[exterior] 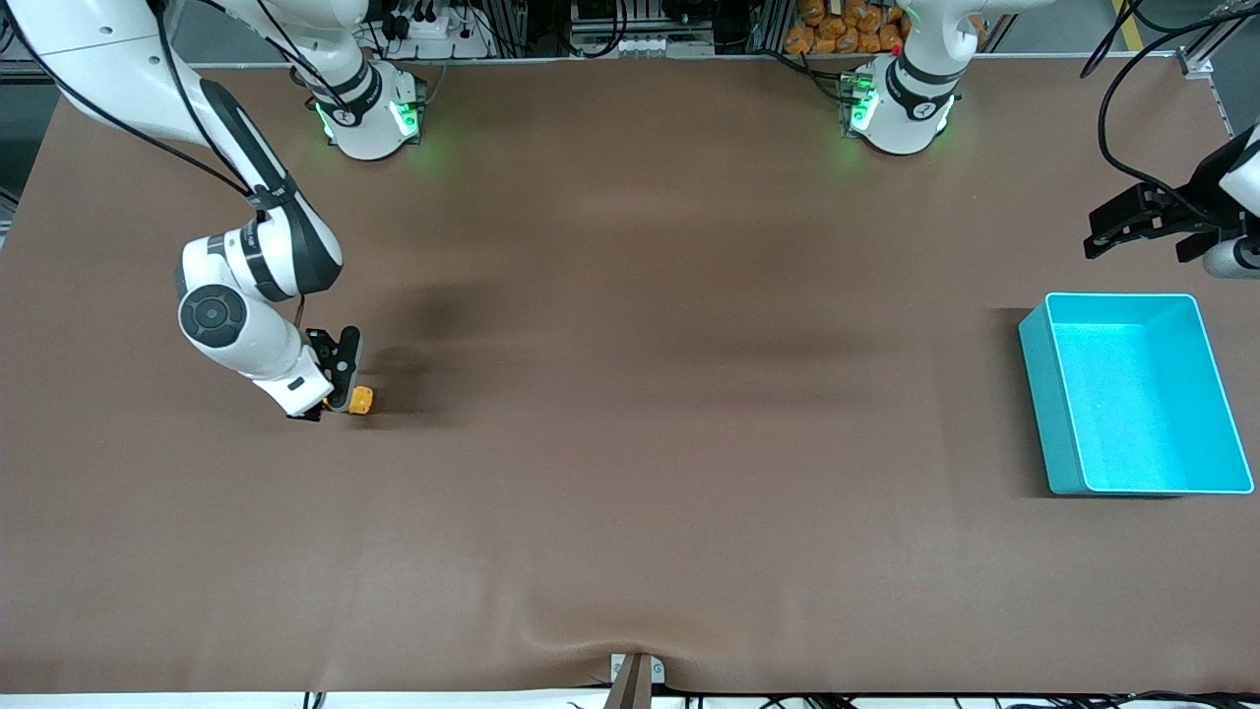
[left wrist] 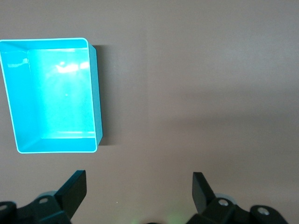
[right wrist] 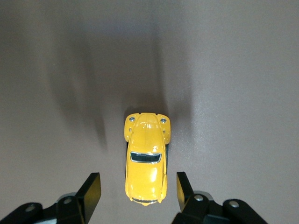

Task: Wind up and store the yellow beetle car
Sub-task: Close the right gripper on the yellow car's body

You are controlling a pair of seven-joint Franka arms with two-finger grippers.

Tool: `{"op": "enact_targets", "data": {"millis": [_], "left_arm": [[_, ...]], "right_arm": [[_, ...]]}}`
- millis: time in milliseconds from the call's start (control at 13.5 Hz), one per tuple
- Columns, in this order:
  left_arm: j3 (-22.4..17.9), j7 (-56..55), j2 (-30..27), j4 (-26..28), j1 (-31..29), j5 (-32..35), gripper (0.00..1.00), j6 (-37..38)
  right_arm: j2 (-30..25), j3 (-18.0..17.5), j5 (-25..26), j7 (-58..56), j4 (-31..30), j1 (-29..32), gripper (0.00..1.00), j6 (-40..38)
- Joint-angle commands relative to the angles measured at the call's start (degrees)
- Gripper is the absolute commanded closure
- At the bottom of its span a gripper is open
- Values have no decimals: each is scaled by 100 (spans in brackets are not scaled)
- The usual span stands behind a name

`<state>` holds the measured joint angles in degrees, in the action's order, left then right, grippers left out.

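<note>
Counter [exterior: 630, 443] in the front view is one plain brown sheet with a slight ripple at the middle of the frame's lower edge. Cables, a power strip and a heap of orange items line the upper edge, where both arm bases glow green. At mid-height, toward the right arm's end, the yellow beetle car [exterior: 361, 400] sits on the sheet. Its long axis runs along the counter's length and its nose points toward the left arm's end. The right jaws are down at its tail. The turquoise bin [exterior: 1043, 414] stands well apart at the left arm's end, and the left arm waits with the left jaws over bare counter beside the bin

Bin [left wrist: 98, 93] in the left wrist view is upright on the brown sheet. The left jaws stand wide apart, fingers [left wrist: 74, 186] holding nothing

Car [right wrist: 145, 158] in the right wrist view points its headlights away from the wrist, long axis crosswise to the gap. The right jaws flank its rear half, part open; each finger [right wrist: 93, 191] shows a sliver of counter between it and the body, so nothing is gripped
</note>
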<state>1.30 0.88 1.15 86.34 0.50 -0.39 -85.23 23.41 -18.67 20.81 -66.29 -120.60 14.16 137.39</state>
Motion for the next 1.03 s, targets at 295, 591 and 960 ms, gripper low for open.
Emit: {"op": "enact_targets", "data": {"millis": [295, 591, 960], "left_arm": [[20, 70, -62, 15, -6, 83, 0, -20], [20, 70, -62, 15, -6, 83, 0, -20], [20, 70, -62, 15, -15, 83, 0, -20]], "right_arm": [[331, -75, 310, -77, 125, 104, 35, 165], [401, -66, 310, -68, 133, 131, 38, 226], [542, -66, 397, -77, 133, 201, 55, 332]]}}
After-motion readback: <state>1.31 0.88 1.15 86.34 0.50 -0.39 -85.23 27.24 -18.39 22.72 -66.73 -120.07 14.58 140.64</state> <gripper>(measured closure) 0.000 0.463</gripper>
